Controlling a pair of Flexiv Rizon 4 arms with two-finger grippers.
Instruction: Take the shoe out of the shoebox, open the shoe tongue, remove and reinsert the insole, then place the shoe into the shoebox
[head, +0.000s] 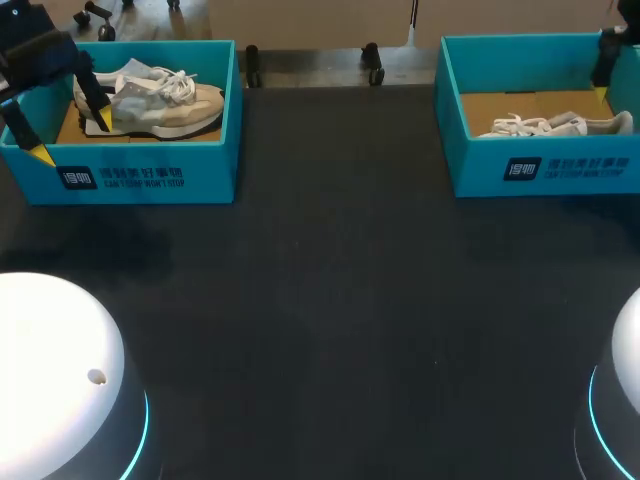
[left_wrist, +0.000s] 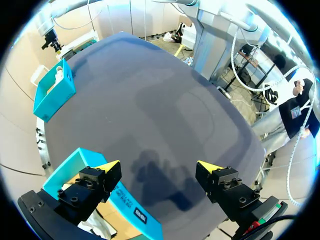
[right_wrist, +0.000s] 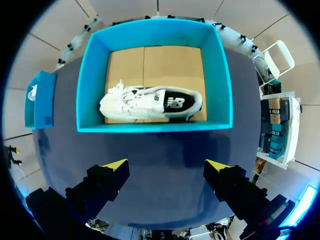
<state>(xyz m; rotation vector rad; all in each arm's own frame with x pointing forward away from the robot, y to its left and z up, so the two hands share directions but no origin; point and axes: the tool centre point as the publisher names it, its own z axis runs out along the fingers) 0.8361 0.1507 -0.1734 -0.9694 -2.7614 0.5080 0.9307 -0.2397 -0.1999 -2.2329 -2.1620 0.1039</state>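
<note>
Right wrist view is showing the white shoe standing upright inside the right shoebox, ahead of the spread right gripper. The left gripper is hanging spread too. Lowering squarely over the shoe's midsection is looking wisest.

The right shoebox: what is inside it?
One white shoe sits upright on the brown cardboard floor of the right shoebox. The floor under the shoe is covered, and its insole can be seen.
</note>
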